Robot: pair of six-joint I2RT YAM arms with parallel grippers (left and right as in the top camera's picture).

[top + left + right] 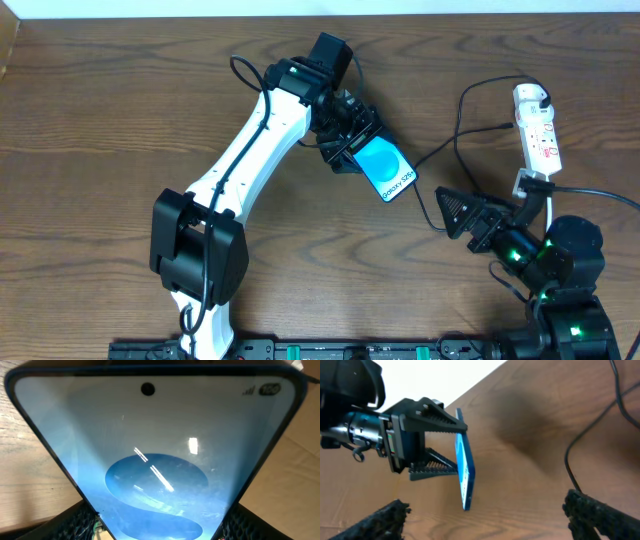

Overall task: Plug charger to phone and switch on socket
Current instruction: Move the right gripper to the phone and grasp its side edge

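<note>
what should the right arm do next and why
Probably reach the open right tool over to the phone and grip it. The left tool already holds the phone up, and the right one is empty.

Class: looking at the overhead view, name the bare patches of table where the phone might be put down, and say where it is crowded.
Bare: the wide stretch of table left of the left arm; the band below the phone, between the left arm and right gripper. Crowded: between phone and socket, where the charger cable loops.
</note>
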